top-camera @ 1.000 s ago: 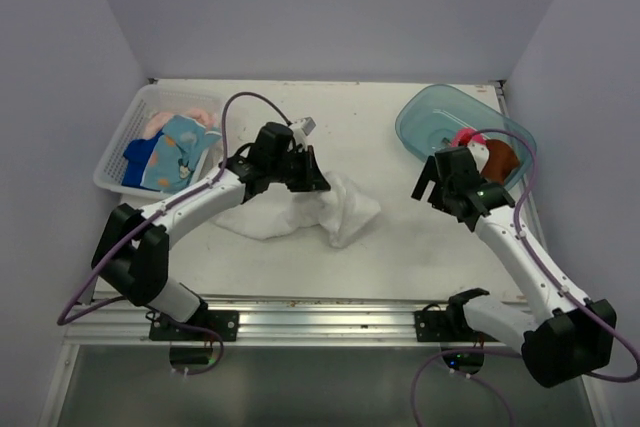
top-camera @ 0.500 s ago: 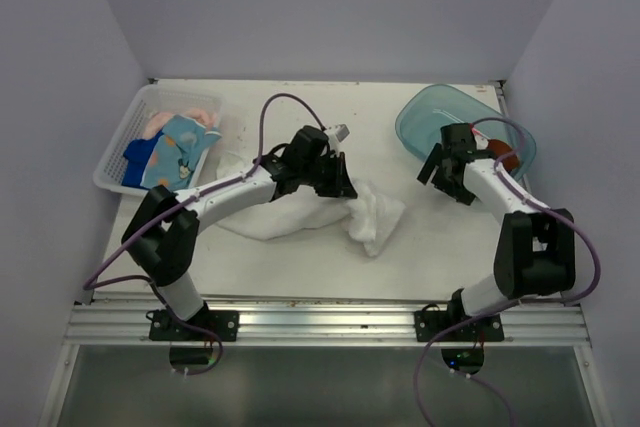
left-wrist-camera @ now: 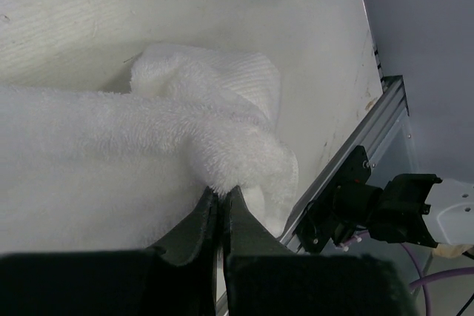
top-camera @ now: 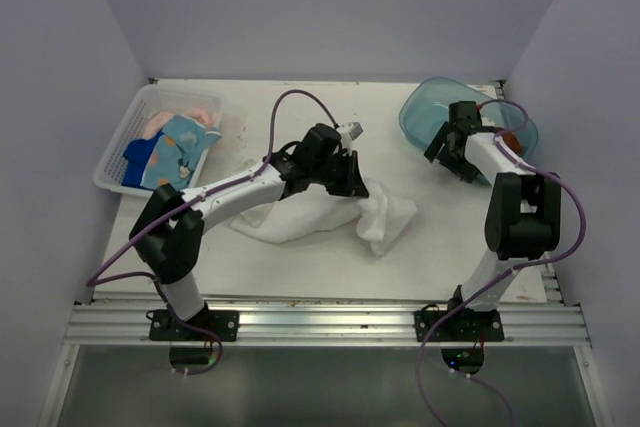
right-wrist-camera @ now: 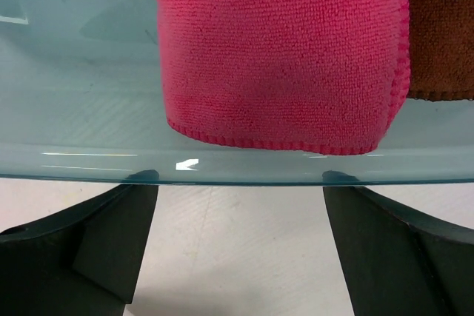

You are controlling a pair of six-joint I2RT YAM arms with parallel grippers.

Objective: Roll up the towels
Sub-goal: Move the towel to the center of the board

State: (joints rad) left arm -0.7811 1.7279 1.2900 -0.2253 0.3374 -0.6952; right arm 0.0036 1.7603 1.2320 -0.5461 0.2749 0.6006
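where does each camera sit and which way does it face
Top external: above and behind the bases, looking down on the table; left arm and right arm show whole.
Left wrist: on the left arm, looking past its left hand, shut on the white towel, toward the near rail.
Right wrist: on the right arm, facing the teal tub rim, pink towel and brown towel inside; the open right hand shows below.
Shared: top external also sees the white towel and the tub.
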